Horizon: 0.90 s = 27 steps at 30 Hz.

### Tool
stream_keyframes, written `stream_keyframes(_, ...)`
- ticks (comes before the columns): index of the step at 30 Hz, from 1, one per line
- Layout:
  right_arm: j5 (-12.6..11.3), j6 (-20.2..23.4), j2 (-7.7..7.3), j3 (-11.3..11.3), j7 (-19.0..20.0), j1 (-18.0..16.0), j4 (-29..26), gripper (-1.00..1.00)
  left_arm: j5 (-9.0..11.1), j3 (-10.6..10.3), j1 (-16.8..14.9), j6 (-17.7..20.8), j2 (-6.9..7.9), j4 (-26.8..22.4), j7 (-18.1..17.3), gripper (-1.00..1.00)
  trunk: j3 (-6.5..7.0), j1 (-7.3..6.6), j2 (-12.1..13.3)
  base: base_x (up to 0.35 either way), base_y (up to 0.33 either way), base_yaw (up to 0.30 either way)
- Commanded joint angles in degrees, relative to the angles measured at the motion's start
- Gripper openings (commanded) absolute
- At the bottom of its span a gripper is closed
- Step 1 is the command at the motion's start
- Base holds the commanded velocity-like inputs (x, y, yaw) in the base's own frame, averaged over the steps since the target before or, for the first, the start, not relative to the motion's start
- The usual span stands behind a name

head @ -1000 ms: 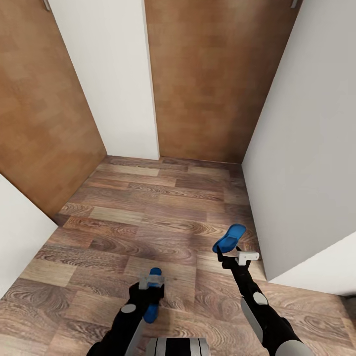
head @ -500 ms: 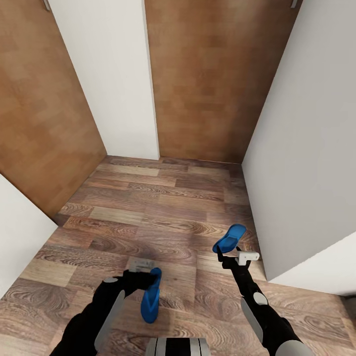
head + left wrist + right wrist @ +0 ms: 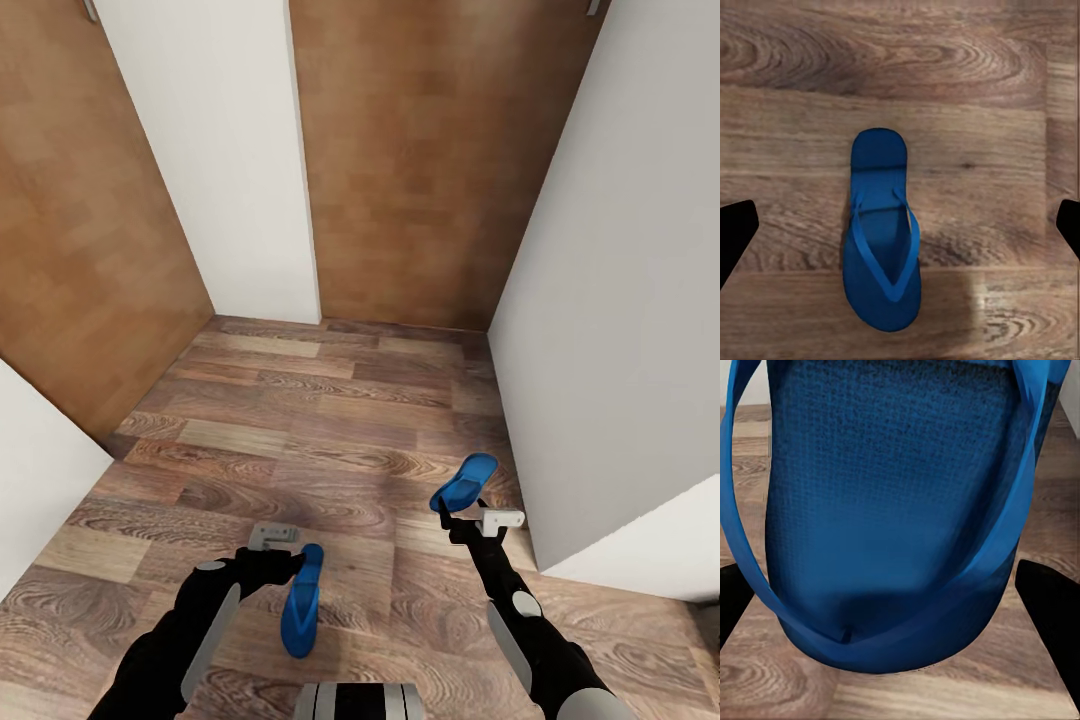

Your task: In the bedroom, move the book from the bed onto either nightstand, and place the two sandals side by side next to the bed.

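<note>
One bright blue sandal (image 3: 301, 600) lies flat on the wood floor (image 3: 330, 440), strap side up, with a thin V-shaped strap. The left gripper (image 3: 278, 548) hangs just beside it with its fingers spread wide and nothing in them. The right gripper (image 3: 470, 518) is closed on the other blue sandal (image 3: 463, 481), held up off the floor near the white wall (image 3: 610, 330).
</note>
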Motion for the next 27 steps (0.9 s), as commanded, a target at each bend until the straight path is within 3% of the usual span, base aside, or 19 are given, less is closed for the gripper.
stream_keyframes(1,-0.61,-0.22,-0.04,0.20,0.25,-0.03,0.06,-1.00,0.37,-0.09,-0.02,0.29,0.04,-0.07,0.12,1.00,-0.04,0.00,-0.02,0.127,-0.199,0.000)
stream_keyframes(21,-0.61,-0.22,-0.05,0.28,0.25,-0.03,0.05,-1.00,0.25,-0.23,-0.02,0.23,-0.02,-0.03,0.28,1.00,-0.04,0.00,-0.02,0.009,-0.099,0.000)
stream_keyframes(24,-0.61,-0.22,-0.05,0.27,0.25,-0.03,0.05,-1.00,0.21,-0.07,-0.02,0.21,0.24,2.18,0.29,1.00,-0.04,0.00,-0.02,0.000,-0.011,0.000)
stream_keyframes(27,-0.61,-0.22,-0.04,0.29,0.25,-0.03,0.05,-1.00,0.17,0.01,-0.02,0.20,1.48,3.51,0.30,1.00,-0.04,0.00,-0.02,0.000,-0.003,0.000)
